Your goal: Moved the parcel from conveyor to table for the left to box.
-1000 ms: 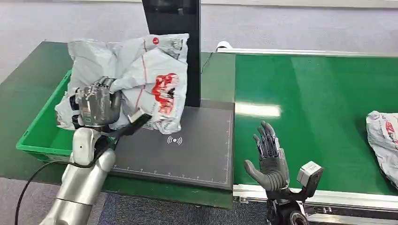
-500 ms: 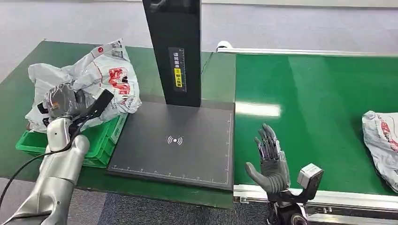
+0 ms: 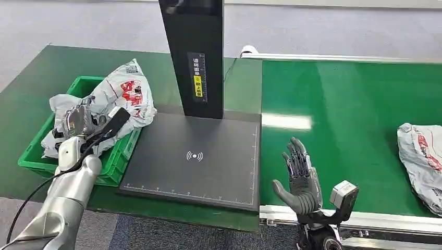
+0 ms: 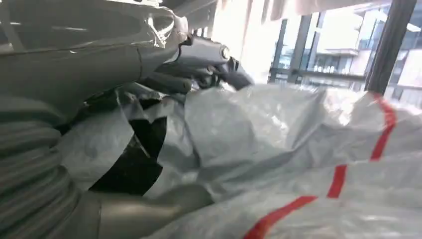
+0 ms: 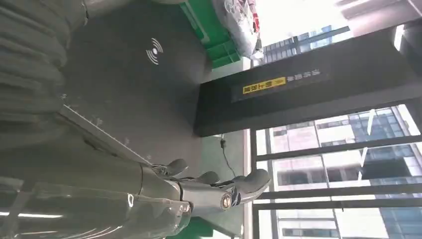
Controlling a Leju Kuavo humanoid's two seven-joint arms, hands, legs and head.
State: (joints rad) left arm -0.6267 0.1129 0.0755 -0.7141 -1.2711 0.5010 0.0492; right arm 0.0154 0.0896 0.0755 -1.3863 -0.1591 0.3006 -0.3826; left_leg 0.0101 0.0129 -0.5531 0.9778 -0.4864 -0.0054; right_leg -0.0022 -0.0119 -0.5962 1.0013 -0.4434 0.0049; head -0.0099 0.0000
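1. Releasing the crumpled grey parcel (image 3: 112,99), the left hand (image 3: 78,121) sits over the green bin (image 3: 115,156) at the left end of the tabletop (image 3: 31,83); the parcel lies in the bin, its printed end spilling over the rim toward the dark scanner pad (image 3: 198,156).
2. The left wrist view adds the close detail: fingers (image 4: 209,55) curl over glossy, wrinkled plastic film crossed by a red stripe, with a dark fold of the bag beside the thumb.
3. The head view alone takes in a second grey parcel (image 3: 422,156) on the smooth green conveyor (image 3: 354,104), well apart from both hands.
4. The right hand (image 3: 299,179) stands upright at the near edge of the conveyor, fingers spread and holding nothing.
5. The right wrist view shows a yellow label on the flat black post (image 5: 308,94) rising from the matte pad, whose surface carries a white wireless mark and a ruler scale along its edge.
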